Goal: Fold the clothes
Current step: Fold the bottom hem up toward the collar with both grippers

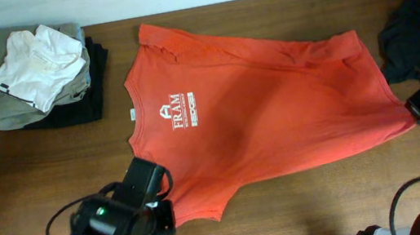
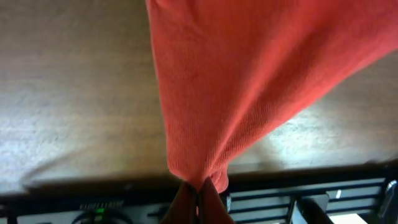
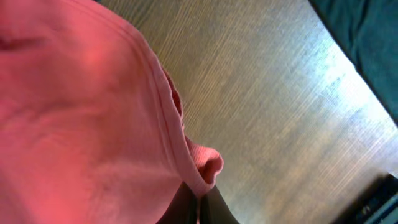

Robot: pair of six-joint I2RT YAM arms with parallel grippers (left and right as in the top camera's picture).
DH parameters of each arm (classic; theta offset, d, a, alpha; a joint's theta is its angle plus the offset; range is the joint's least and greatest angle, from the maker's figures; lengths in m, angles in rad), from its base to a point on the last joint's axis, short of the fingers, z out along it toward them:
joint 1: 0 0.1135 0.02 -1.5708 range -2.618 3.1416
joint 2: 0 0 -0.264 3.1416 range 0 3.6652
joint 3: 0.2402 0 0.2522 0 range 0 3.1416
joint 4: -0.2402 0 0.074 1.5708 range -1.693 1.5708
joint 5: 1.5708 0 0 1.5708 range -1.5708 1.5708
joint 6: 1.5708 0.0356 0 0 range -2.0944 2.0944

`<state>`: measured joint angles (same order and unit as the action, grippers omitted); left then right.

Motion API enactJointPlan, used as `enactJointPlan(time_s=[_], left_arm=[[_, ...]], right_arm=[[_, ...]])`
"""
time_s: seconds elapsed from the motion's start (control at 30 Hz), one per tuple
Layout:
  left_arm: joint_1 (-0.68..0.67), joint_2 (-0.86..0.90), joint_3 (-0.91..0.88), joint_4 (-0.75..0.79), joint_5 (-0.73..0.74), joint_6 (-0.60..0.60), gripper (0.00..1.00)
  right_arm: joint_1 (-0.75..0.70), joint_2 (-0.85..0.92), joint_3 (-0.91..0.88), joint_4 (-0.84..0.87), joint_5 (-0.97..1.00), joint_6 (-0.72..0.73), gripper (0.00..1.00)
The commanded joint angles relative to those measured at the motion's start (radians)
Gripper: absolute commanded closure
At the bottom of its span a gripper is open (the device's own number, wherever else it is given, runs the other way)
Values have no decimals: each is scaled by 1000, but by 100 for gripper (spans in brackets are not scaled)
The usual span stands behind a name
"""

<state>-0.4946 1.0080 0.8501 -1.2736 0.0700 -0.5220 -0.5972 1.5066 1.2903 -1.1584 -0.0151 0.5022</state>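
Note:
A red-orange T-shirt (image 1: 257, 102) with white chest lettering lies spread across the table, collar and small white tag to the left, hem to the right. My left gripper (image 1: 160, 192) is shut on the near sleeve; the left wrist view shows its fingers (image 2: 200, 190) pinching the red fabric (image 2: 249, 74). My right gripper (image 1: 415, 109) is shut on the shirt's near hem corner; the right wrist view shows its fingers (image 3: 198, 199) clamped on the hem (image 3: 93, 112). A dark navy garment (image 1: 416, 31) lies bunched at the far right, also in the right wrist view (image 3: 367, 37).
A stack of folded clothes (image 1: 39, 71) sits at the far left: white on top, olive and black beneath. Bare wooden table (image 1: 304, 203) lies in front of the shirt. A wall edge runs along the back.

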Motion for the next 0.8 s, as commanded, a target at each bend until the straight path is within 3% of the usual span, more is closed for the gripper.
enactJointPlan(time_s=[0.0, 0.17, 0.3, 0.53, 0.77], left_arm=[[0, -131, 10, -42, -26, -58, 100], [0, -320, 11, 35, -89, -92, 100], [0, -351, 11, 241, -162, -92, 99], [0, -112, 11, 404, -236, -92, 100], [0, 172, 11, 663, -402, -92, 99]], right_arm=[[-5, -52, 18, -24, 25, 16, 96], [-5, -63, 18, -27, 27, 35, 96], [-5, -60, 17, -27, 27, 38, 96], [-4, -60, -6, -11, 27, 39, 96], [-4, -58, -95, 186, -39, 42, 96]])
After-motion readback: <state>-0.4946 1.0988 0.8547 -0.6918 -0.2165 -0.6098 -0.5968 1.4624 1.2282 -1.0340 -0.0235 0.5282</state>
